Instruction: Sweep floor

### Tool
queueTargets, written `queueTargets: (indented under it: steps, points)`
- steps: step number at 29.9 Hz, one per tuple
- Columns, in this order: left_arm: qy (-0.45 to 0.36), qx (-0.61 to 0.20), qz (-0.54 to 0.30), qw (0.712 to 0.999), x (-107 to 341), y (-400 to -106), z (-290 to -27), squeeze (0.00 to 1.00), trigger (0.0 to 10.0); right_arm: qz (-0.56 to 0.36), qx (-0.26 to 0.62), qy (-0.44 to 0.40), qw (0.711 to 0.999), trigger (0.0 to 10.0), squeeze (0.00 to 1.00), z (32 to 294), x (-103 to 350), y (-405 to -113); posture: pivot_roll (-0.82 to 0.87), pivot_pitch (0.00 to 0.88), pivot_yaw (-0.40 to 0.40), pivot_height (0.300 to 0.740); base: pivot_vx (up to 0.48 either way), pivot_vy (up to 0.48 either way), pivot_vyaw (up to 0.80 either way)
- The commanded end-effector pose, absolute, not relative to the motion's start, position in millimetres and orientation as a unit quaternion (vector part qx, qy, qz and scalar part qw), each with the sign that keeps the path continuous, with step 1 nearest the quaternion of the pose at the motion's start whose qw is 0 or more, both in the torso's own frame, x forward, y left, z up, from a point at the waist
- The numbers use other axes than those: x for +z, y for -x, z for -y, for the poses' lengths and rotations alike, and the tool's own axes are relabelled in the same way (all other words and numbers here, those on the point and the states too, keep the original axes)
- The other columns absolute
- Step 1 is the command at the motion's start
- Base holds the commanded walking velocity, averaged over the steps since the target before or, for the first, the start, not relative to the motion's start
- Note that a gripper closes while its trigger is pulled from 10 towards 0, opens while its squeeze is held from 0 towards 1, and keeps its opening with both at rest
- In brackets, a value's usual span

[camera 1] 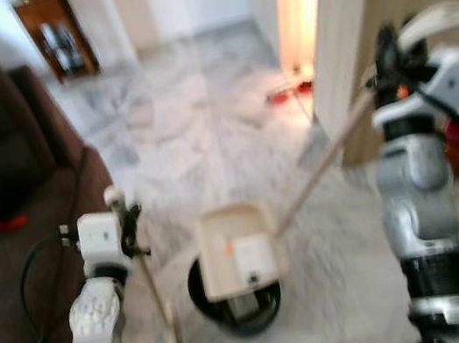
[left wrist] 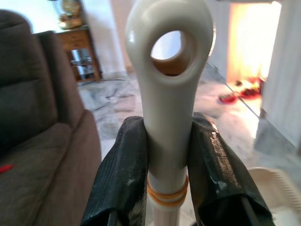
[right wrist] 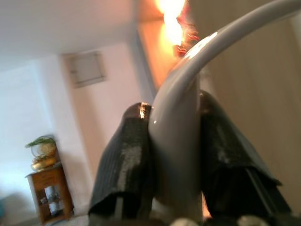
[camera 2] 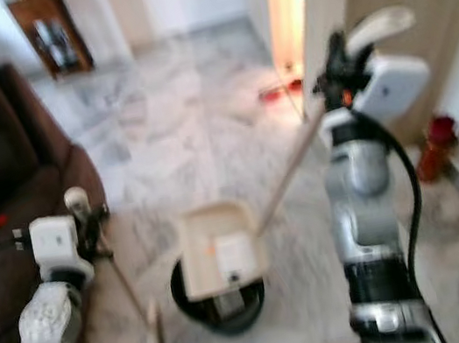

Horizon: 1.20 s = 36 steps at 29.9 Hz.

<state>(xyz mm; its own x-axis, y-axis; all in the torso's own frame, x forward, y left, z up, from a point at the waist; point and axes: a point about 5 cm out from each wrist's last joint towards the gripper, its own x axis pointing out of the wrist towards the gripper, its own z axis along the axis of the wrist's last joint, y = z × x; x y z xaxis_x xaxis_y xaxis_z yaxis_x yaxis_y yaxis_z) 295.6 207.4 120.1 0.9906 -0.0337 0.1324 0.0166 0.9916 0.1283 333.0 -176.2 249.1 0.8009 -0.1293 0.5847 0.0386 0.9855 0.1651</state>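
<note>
My left gripper (camera 1: pixel 129 229) is shut on the cream broom handle (left wrist: pixel 167 108), just below its ring-shaped top end. The broom (camera 1: pixel 157 304) stands nearly upright, with its head low on the marble floor (camera 1: pixel 195 124). My right gripper (camera 1: pixel 388 63) is raised at the right and shut on the curved top of the long dustpan handle (right wrist: pixel 176 136). That handle (camera 1: pixel 322 168) slopes down to the cream dustpan (camera 1: pixel 239 250), which is held tilted over a black bin (camera 1: pixel 240 307) on the floor.
A brown sofa (camera 1: pixel 7 219) stands close on my left. Wooden cupboard panels (camera 1: pixel 362 15) rise on the right beside a brightly lit doorway (camera 1: pixel 294 9) with red items (camera 1: pixel 287 92) on the floor. A small wooden cabinet (camera 1: pixel 53 29) stands far back.
</note>
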Motion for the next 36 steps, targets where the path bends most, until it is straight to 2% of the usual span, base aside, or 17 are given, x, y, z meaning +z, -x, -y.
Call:
queueTargets:
  steps: [1, 10, 22, 27, 36]
  points:
    - [-0.079, -0.001, 0.089, 0.993, 132, -296, -215, 0.00, 10.0, 0.354, -0.022, -0.097, 0.930, 10.0, 0.00, 163, 269, -330, -0.02, 0.000, 0.052, 0.740, 0.364, 0.000, 0.00]
    - [-0.074, -0.003, 0.093, 0.993, 133, -295, -214, 0.00, 10.0, 0.357, -0.017, -0.099, 0.929, 10.0, 0.00, 161, 270, -328, -0.02, 0.000, 0.051, 0.740, 0.027, 0.000, 0.00]
    - [-0.073, -0.005, 0.090, 0.993, 132, -294, -213, 0.00, 10.0, 0.370, 0.032, -0.081, 0.925, 10.0, 0.00, 138, 272, -322, -0.02, 0.000, 0.045, 0.740, 0.000, 0.000, 0.00]
    - [-0.072, -0.009, 0.091, 0.993, 132, -294, -212, 0.00, 10.0, 0.396, 0.069, -0.042, 0.914, 10.0, 0.00, 113, 277, -312, -0.02, 0.000, 0.045, 0.740, 0.000, 0.000, 0.00]
    - [-0.075, -0.025, 0.094, 0.992, 133, -295, -207, 0.00, 10.0, 0.426, 0.140, -0.040, 0.893, 10.0, 0.00, 65, 283, -291, -0.01, 0.000, 0.042, 0.740, 0.000, 0.000, 0.00]
